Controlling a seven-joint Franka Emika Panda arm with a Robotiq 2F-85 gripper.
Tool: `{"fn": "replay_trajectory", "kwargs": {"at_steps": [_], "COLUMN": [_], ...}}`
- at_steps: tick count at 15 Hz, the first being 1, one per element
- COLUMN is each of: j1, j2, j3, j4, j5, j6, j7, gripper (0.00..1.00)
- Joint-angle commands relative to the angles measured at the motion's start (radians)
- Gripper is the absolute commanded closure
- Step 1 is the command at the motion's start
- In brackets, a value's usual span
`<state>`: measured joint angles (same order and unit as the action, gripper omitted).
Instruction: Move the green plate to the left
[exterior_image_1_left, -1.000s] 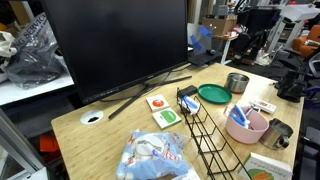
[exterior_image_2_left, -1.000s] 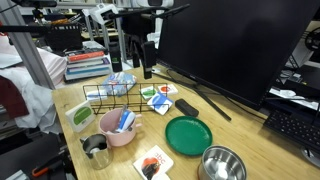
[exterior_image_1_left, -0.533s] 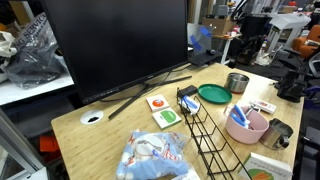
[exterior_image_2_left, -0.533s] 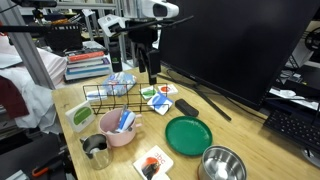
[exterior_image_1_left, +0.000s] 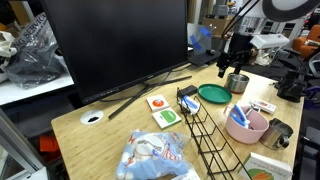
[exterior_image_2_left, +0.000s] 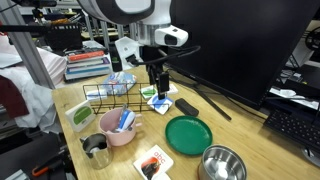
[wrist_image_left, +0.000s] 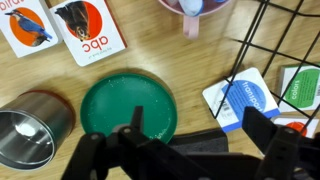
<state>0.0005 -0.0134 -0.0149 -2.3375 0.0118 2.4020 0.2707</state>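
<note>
The green plate (exterior_image_1_left: 212, 94) lies flat on the wooden table between the monitor stand and the metal bowl; it also shows in an exterior view (exterior_image_2_left: 188, 134) and in the wrist view (wrist_image_left: 127, 108). My gripper (exterior_image_1_left: 229, 68) hangs above the table near the plate, also seen in an exterior view (exterior_image_2_left: 157, 88). In the wrist view its jaws (wrist_image_left: 198, 128) are open and empty. One finger is over the plate's edge, the other over the wire rack side. It is not touching the plate.
A pink bowl (exterior_image_1_left: 247, 125) with a blue item, a metal bowl (exterior_image_1_left: 237, 82), a black wire rack (exterior_image_1_left: 205, 130), picture cards (exterior_image_1_left: 158, 101) and a large monitor (exterior_image_1_left: 110, 45) with its splayed stand surround the plate. A plastic bag (exterior_image_1_left: 152, 155) lies at the front.
The arm has swung in over the table and come down, so the gripper now hangs well above the plate area. The plate has not moved.
</note>
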Motion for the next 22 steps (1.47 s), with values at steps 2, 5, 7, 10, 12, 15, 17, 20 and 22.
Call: {"fn": "replay_trajectory", "kwargs": {"at_steps": [2,5,7,10,12,15,17,20,22], "j1": [-0.012,-0.013,-0.004,-0.002,-0.002,0.008,0.014,0.023,0.032], "j2": [0.134,0.223,0.21,0.23,0.226,0.254,0.292,0.365,0.42], "j3": [-0.016,-0.028,-0.034,-0.035,-0.035,-0.045,-0.054,-0.065,-0.073], "j4": [0.059,0.123,0.098,0.111,0.11,0.124,0.147,0.189,0.224], "j5": [0.01,0.037,0.022,0.024,0.024,-0.009,-0.036,-0.057,-0.064], "j6": [0.071,0.062,0.072,0.072,0.072,0.1,0.111,0.146,0.167], "j7": [0.018,0.003,0.008,0.008,0.008,0.045,0.085,0.115,0.118], "gripper": [0.0,0.0,0.0,0.0,0.0,0.0,0.0,0.0,0.0]}}
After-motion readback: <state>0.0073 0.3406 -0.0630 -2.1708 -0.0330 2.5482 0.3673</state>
